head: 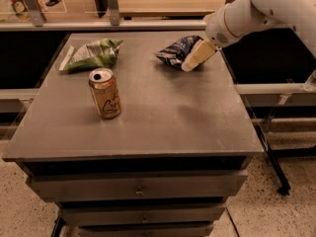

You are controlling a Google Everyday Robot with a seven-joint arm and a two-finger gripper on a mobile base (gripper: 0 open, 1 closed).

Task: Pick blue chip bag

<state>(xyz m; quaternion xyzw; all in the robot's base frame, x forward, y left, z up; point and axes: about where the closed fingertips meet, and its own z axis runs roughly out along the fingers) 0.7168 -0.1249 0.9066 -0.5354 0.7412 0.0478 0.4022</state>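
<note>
The blue chip bag (175,52) lies wrinkled at the far right of the grey table (148,122), dark blue with white patches. My gripper (190,64) comes in from the upper right on a white arm. Its cream-coloured tip sits over the bag's right end, just above or touching it; I cannot tell which. The right part of the bag is hidden behind the gripper.
A green and white snack bag (91,54) lies at the far left of the table. A gold drink can (104,93) stands upright left of centre. Drawers run below the table's front edge. Shelving and rails stand behind and to the right.
</note>
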